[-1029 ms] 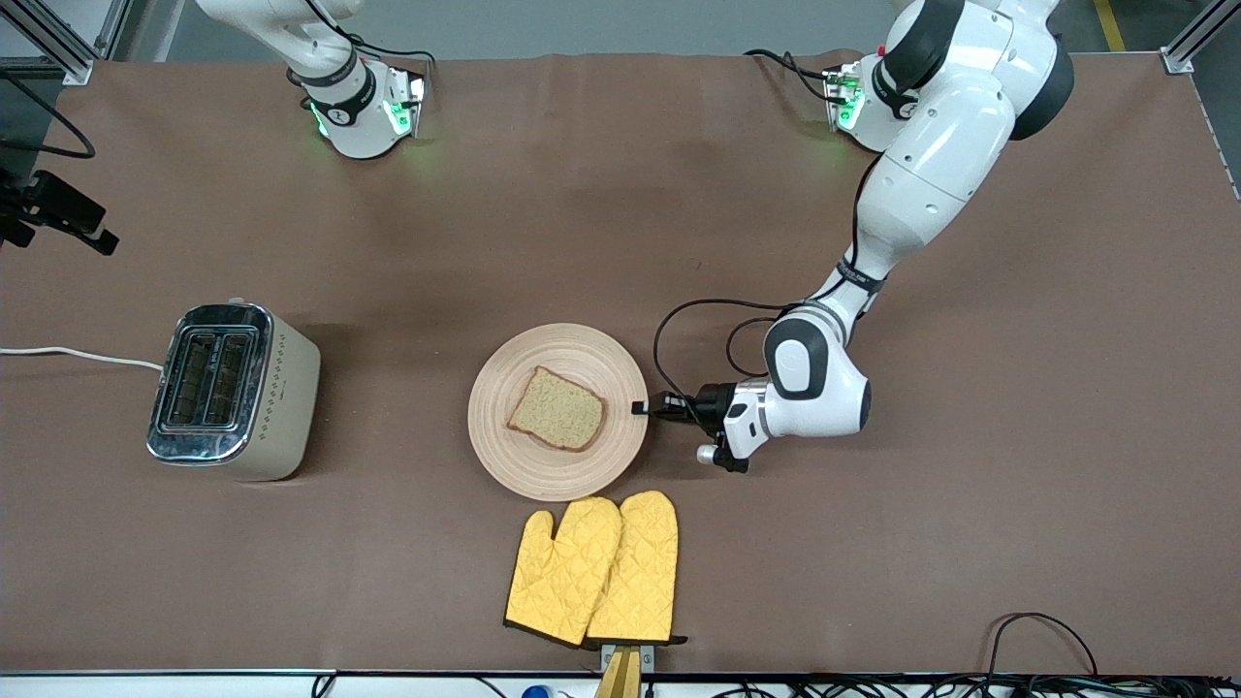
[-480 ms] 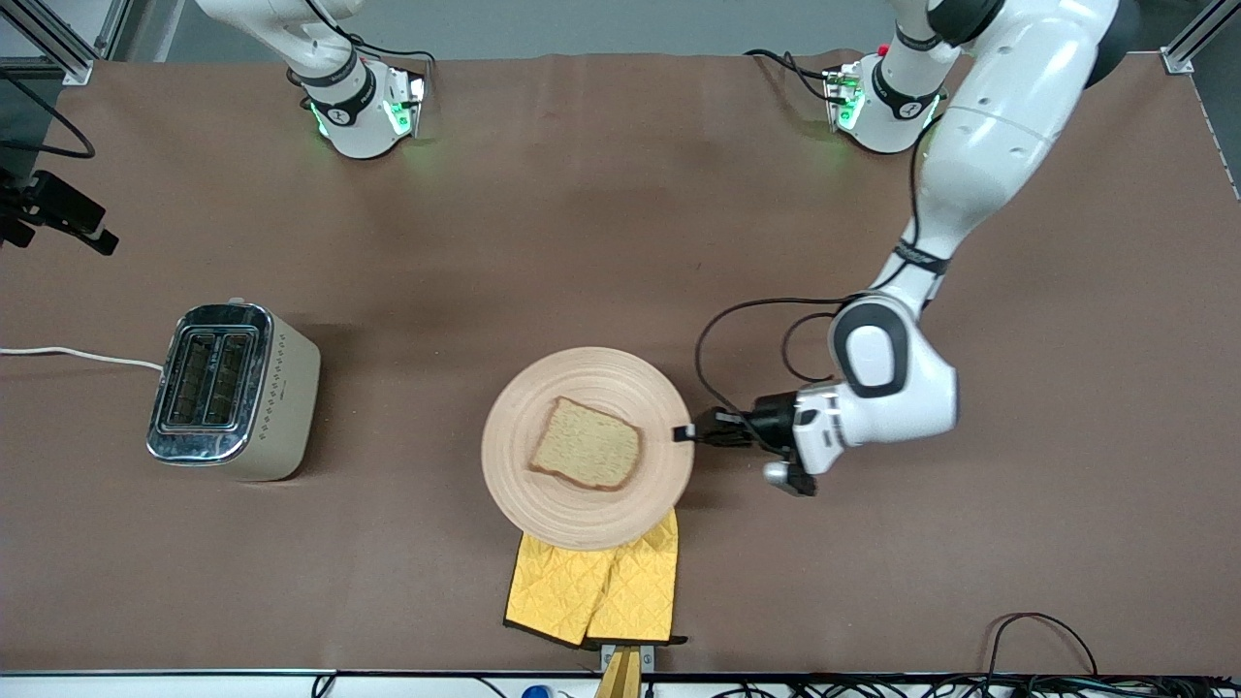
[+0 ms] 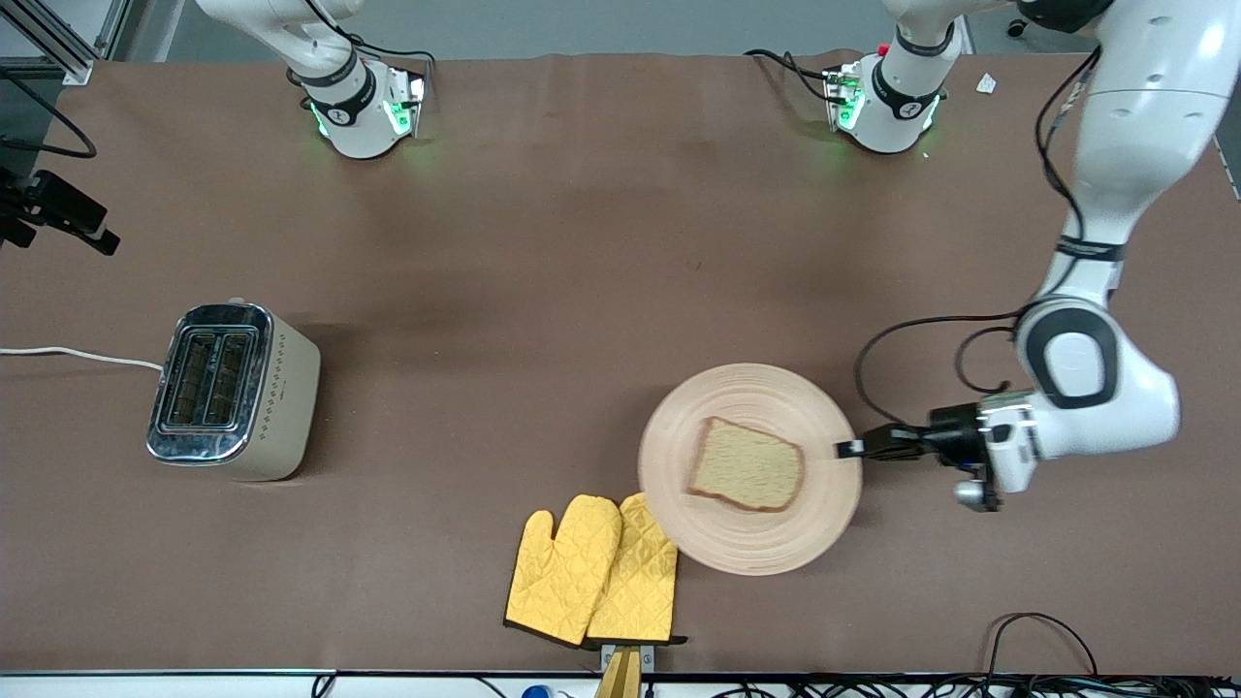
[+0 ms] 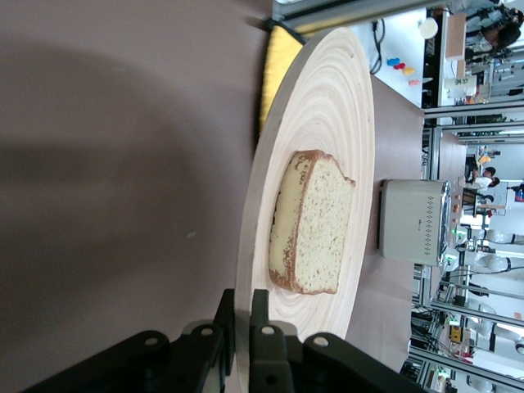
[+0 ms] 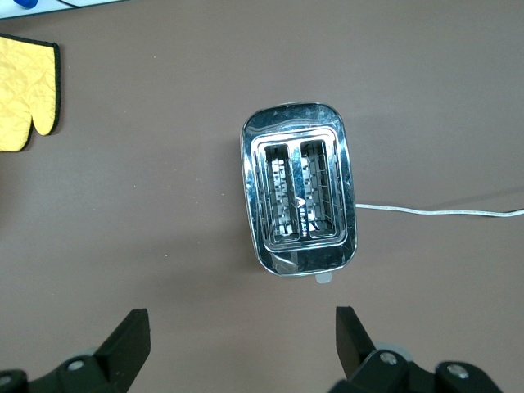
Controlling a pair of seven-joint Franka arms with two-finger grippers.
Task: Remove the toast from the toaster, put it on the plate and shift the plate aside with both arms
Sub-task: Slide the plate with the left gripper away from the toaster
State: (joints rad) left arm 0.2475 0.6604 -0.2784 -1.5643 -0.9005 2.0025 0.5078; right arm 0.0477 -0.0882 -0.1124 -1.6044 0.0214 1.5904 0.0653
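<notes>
While the bench (image 3: 582, 242) shows a plain brown covering with faint creases, the room past its edge appears in the left wrist view as metal framing and shelving. No brand or writing can be read anywhere.

The left gripper (image 3: 851, 449) has its jaws pinched narrow on the rim of the plate (image 3: 766, 543), one finger above and one below. The toast (image 3: 746, 465) lies flat on the plate, just inward of those jaws. The plate's edge overlaps the yellow oven mitts (image 3: 591, 572).

The right gripper (image 5: 241, 344) hangs above the toaster (image 5: 299, 196), jaws spread wide and gripping nothing; both slots sit beyond their tips, and the white cord (image 5: 442, 211) trails off sideways.
</notes>
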